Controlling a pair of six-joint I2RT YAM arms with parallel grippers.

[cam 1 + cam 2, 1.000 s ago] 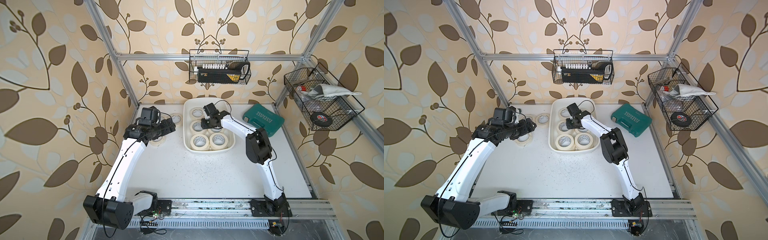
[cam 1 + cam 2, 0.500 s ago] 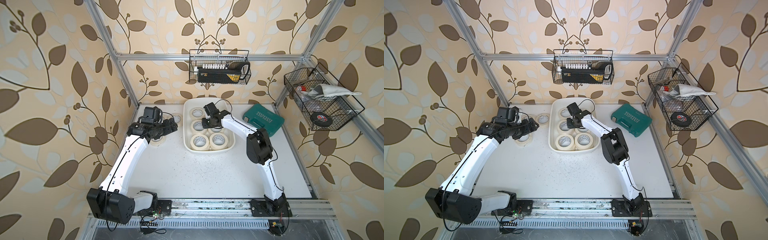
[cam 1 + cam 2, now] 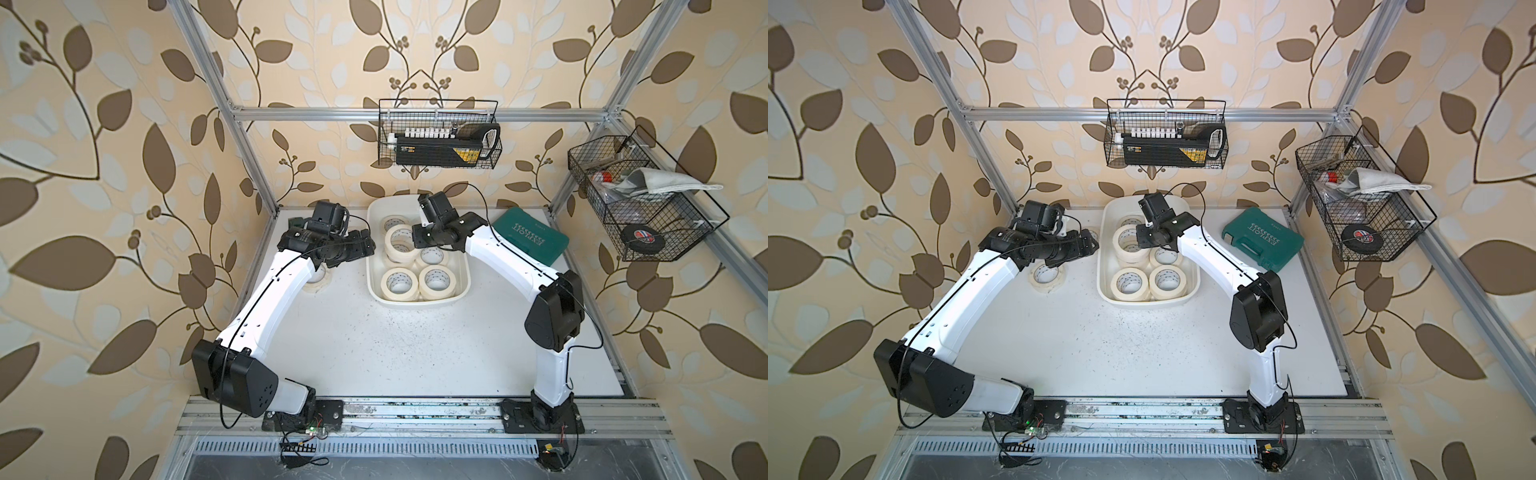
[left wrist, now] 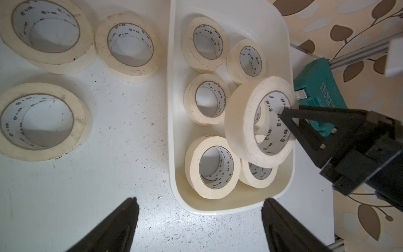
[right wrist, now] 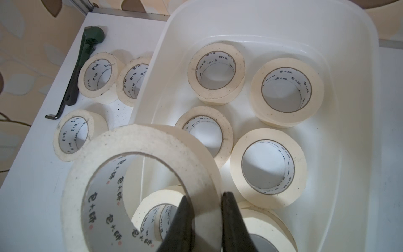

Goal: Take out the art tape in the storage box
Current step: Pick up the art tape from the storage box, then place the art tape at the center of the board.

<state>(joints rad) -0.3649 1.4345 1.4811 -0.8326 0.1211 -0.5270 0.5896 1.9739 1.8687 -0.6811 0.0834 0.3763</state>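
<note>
Cream masking-tape roll (image 4: 239, 122) hanging tilted above the white storage box (image 3: 415, 300), upper centre in both top views, right gripper (image 5: 206, 196) clamping its wall, more rolls (image 5: 268, 135) lying inside, left gripper (image 4: 200, 200) hovering wide open, empty, just left of the box in frame.

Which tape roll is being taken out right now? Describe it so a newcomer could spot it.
Find the white tub at the back of the table. Over it, one cream roll is tilted and lifted, pinched through its wall by the right gripper. The other rolls in the tub lie flat.
</note>
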